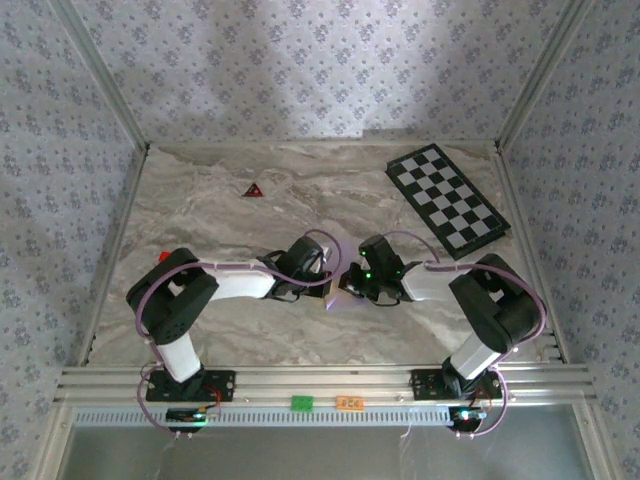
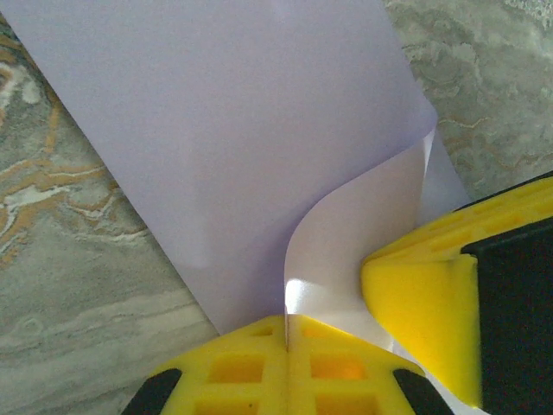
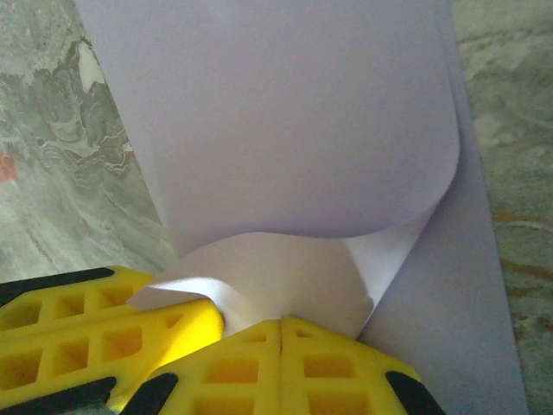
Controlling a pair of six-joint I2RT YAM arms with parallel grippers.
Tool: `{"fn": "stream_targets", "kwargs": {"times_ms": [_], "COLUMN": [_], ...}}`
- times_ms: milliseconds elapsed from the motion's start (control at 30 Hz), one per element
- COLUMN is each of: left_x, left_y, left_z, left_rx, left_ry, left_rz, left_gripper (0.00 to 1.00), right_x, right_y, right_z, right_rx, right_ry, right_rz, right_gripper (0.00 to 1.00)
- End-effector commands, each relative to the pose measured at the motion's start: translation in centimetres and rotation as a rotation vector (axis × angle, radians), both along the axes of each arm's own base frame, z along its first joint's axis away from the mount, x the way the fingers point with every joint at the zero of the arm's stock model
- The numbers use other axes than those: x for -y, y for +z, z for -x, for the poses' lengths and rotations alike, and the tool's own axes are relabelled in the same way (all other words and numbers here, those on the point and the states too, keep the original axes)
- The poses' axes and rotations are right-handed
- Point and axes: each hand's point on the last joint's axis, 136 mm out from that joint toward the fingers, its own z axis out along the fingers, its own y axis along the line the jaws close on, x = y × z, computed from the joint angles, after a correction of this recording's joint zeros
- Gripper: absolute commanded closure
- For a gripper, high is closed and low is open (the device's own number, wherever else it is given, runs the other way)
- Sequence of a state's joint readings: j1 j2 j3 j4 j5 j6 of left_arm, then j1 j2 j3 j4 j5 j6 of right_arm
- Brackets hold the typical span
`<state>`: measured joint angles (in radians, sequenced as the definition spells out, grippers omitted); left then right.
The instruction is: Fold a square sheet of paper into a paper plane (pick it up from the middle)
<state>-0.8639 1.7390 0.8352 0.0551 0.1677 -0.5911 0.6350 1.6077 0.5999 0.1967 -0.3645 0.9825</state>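
Clenched on the paper's lifted edge, the left gripper [image 2: 286, 333] and the right gripper [image 3: 282, 333] sit side by side with a small gap between them. The square sheet of paper [image 2: 233, 138] curls up between them — thin, light, limp, easily creased. It looks best pinched mid-edge, the rest lying flat on the marble table [image 2: 78, 285].

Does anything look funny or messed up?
Only the lilac paper: pinched by the left fingers and right fingers, it curls up in a loose loop instead of lying flat. No tear shows. The checkered board lies at a slant.
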Motion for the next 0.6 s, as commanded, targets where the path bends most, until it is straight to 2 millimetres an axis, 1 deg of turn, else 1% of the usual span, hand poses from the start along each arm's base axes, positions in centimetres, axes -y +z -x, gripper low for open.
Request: {"fn": "stream_targets", "kwargs": {"times_ms": [0, 67, 133, 233, 300, 367, 433, 500, 567], "left_x": [-0.8, -0.8, -0.9, -1.0, -0.9, -0.9, -0.8, -0.8, -0.8], "left_y": [-2.0, -2.0, -2.0, -2.1, -2.1, -2.1, -1.9, -1.8, -1.7], "left_z": [0.9, 0.9, 0.9, 1.0, 1.0, 1.0, 0.9, 0.8, 0.8], "left_rx": [-0.058, -0.060, -0.059, -0.061, -0.062, -0.063, -0.059, -0.057, -0.054], "left_ry": [-0.008, -0.009, -0.010, -0.010, -0.012, -0.011, -0.011, -0.015, -0.017], "left_rz": [-0.059, -0.061, -0.066, -0.071, -0.071, -0.071, -0.063, -0.069, -0.071], "left_gripper": [1.00, 1.00, 1.00, 1.00, 1.00, 1.00, 1.00, 1.00, 1.00], "right_x": [1.3, 1.0, 0.7, 1.0, 1.2, 1.3, 1.3, 1.8, 2.8], "right_y": [-2.4, -1.7, -0.2, 1.6, 2.2, 2.1, 1.5, 0.3, -1.1], "right_z": [1.7, 1.3, 0.6, -0.8, -1.7, -2.1, -2.0, -1.6, -1.0], "right_rx": [-0.076, -0.065, -0.035, 0.005, 0.022, 0.020, 0.012, -0.019, -0.055], "right_ry": [-0.020, -0.020, -0.018, -0.036, -0.046, -0.047, -0.035, -0.046, -0.073], "right_rz": [0.030, 0.012, -0.002, -0.031, -0.050, -0.050, -0.036, -0.003, 0.044], "right_gripper": [1.00, 1.00, 1.00, 1.00, 1.00, 1.00, 1.00, 1.00, 1.00]}}
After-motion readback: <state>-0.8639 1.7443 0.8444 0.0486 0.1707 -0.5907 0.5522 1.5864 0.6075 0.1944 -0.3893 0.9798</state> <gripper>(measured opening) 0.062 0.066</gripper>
